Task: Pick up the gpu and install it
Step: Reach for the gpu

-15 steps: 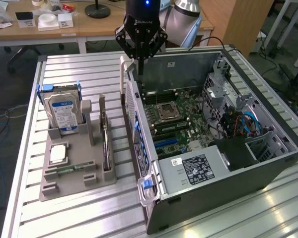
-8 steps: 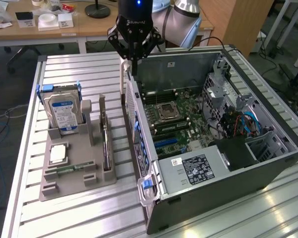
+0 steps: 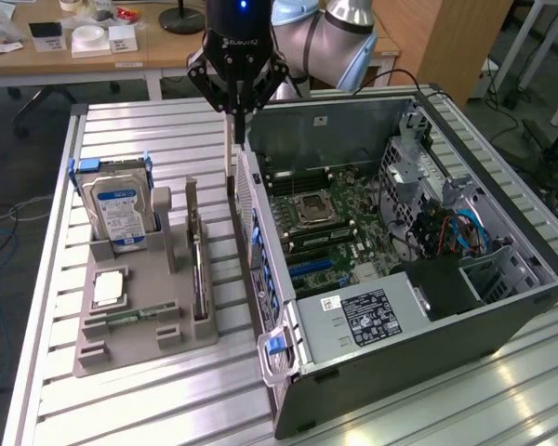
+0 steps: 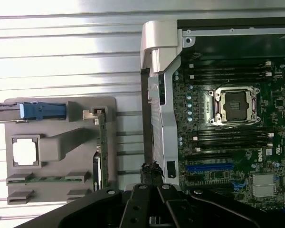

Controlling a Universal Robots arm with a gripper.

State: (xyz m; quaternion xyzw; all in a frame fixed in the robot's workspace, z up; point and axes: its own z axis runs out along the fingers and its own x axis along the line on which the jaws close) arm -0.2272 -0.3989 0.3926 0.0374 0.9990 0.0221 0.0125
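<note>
Progress on the job looks close to nil. The gpu (image 3: pixel 198 269) (image 4: pixel 103 142) stands on its long edge in a slot of the grey tray (image 3: pixel 139 325) (image 4: pixel 61 142), green board edge up in the wrist view, with nothing gripping it. The tray sits on the ribbed metal worktop (image 3: pixel 167 400) (image 4: pixel 61 47), just to the exterior view's left of the open computer case (image 3: pixel 446 344) (image 4: pixel 159 42). It also carries a hard drive (image 3: pixel 119 209) upright at its far end and a memory stick (image 3: pixel 135 316) (image 4: pixel 47 178) standing on its long edge.

The gripper (image 3: pixel 233 111) (image 4: pixel 150 172) hangs over the narrow gap between tray and case, near the far end of both and close to the case's back panel. Its fingers are drawn together to a point. A thin pale strip (image 3: pixel 229 158) shows beside them, and it belongs to the case's corner trim.

Inside the case the motherboard (image 3: pixel 344 214) (image 4: pixel 228 142) lies bare, and the blue expansion slot (image 3: pixel 312 267) (image 4: pixel 209 167) holds no card. My reading is that neither the pick-up nor the fitting is done, so the whole task is left.
</note>
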